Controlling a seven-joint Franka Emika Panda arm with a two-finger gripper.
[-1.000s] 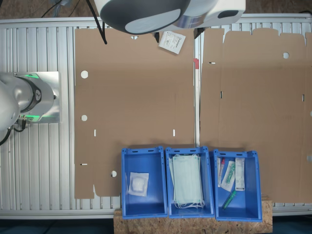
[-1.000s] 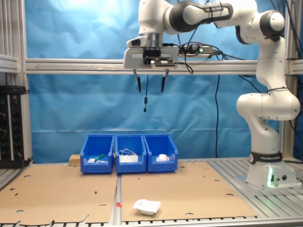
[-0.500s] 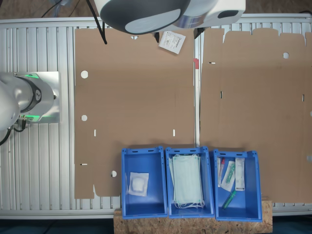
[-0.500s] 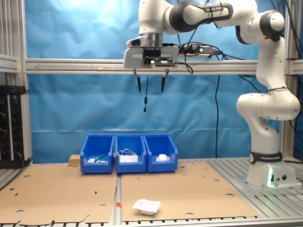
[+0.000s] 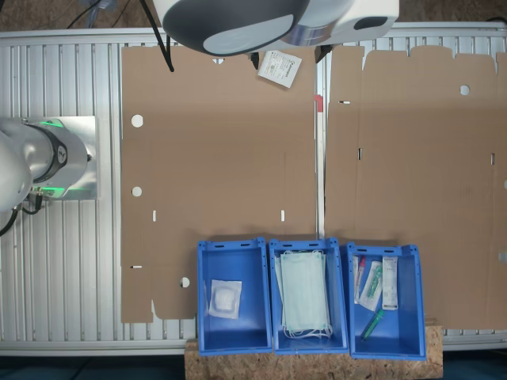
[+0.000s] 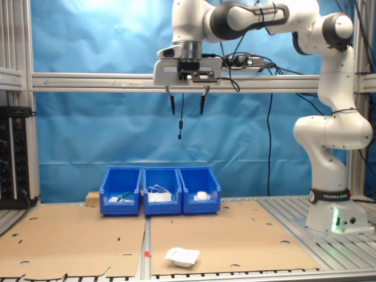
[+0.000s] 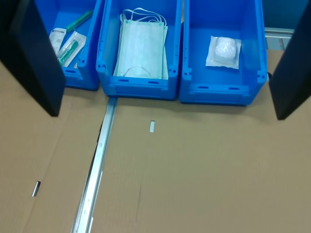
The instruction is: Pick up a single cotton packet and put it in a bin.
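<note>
Brown cardboard sheets [image 6: 235,238] cover the workbench, and I read the second exterior view from its left to its right. First come three blue bins in a row at the back: the first bin [image 6: 120,191] holds green and white wrapped items, the middle bin [image 6: 161,191] holds pale green face masks [image 5: 305,293], and the third bin [image 6: 200,191] holds a plain white packet with a round cotton ball. Nearer the camera, at the cardboard's front edge, lies the cotton packet [image 6: 182,256], small, white and printed, well apart from the bins. High above it hangs the gripper [image 6: 187,106], its two fingers spread apart with nothing between them. At the far right stands the arm's white base [image 6: 332,211].

Nothing has changed over the last second: arm, gripper and packet sit exactly where they were. I judge the pickup has not begun; I must still descend to the packet.
</note>
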